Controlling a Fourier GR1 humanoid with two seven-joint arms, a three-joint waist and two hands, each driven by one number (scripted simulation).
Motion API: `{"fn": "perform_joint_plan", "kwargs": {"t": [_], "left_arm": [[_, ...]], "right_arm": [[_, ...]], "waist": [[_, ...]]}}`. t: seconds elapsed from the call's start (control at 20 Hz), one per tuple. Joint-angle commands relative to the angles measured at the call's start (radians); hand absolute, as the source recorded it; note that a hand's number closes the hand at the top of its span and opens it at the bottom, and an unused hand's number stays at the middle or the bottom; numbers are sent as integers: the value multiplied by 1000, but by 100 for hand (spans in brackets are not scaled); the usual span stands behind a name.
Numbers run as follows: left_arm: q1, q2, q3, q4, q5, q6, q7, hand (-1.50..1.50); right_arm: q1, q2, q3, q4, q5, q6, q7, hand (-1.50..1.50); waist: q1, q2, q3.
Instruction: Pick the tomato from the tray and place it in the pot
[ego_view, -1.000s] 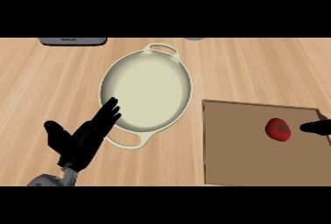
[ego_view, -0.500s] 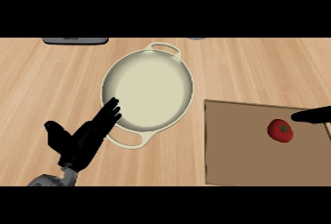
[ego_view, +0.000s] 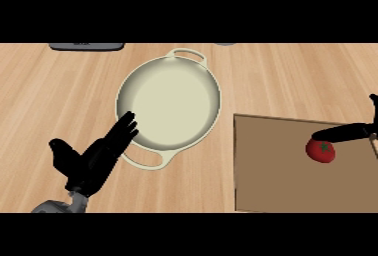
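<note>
A red tomato (ego_view: 322, 151) lies on the brown tray (ego_view: 284, 180) at the lower right. My right hand (ego_view: 345, 132) comes in from the right edge, and one straight finger reaches left just over the tomato's top; nothing is curled round it. Most of that hand is cut off by the edge. The cream two-handled pot (ego_view: 168, 102) stands empty in the middle of the wooden counter, left of the tray. My left hand (ego_view: 94, 159) rests open at the lower left, fingers up beside the pot's near handle.
A dark grey flat object (ego_view: 87, 46) sits at the counter's far left edge. A small grey thing (ego_view: 225, 43) shows at the top middle. Bare wood lies between the pot and the tray.
My right hand has come further in from the right edge and now reaches over the tomato's top. The left hand and the pot have stayed where they were.
</note>
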Motion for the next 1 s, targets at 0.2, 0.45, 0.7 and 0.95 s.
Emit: {"fn": "perform_joint_plan", "kwargs": {"t": [0.2,0.45,0.7,0.95], "left_arm": [[37,20,25,-29,18,-35,12,0],[46,-22,4,-17,-32,-16,-19,0],[20,-16,46,-10,-7,-34,12,0],[20,-39,27,7,-31,-26,31,0]], "right_arm": [[-14,67,79,61,80,7,269,-150],[6,68,50,99,73,49,212,-150],[3,107,40,121,85,43,221,-150],[-13,142,54,111,121,45,270,-150]], "waist": [[-1,-5,-2],[-8,-2,1],[-8,-1,1],[-9,-2,0]]}}
